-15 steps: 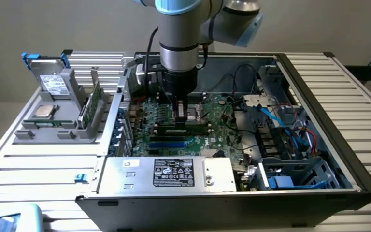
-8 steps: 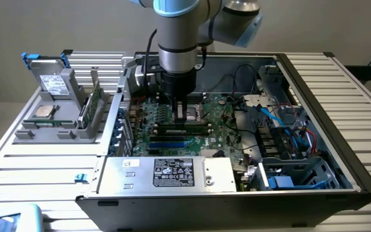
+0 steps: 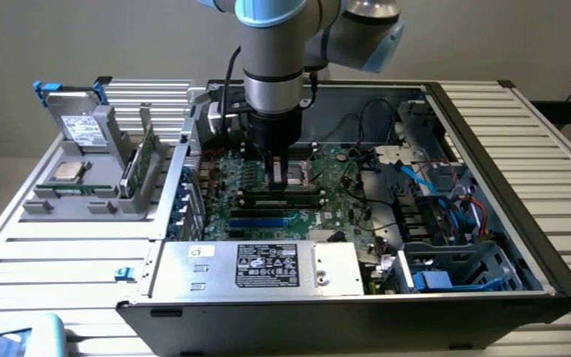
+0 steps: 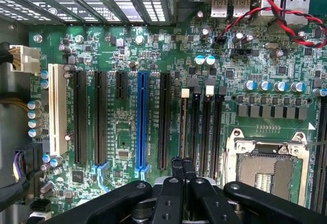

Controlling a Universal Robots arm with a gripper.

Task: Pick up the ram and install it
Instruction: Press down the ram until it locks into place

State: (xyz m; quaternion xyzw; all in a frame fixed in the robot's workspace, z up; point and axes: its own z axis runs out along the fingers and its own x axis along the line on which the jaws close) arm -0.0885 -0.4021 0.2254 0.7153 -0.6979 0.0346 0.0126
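With my black two-finger gripper (image 4: 182, 175) pinched together on the long narrow green RAM stick (image 4: 183, 127) standing edge-on in its slot on the large green motherboard (image 4: 127, 50), I fear a skewed press could jam it, the grey arm (image 3: 271, 67) hanging vertical over the open black computer case (image 3: 523, 223).

Robot lab: opened computer case (image 3: 523, 223)
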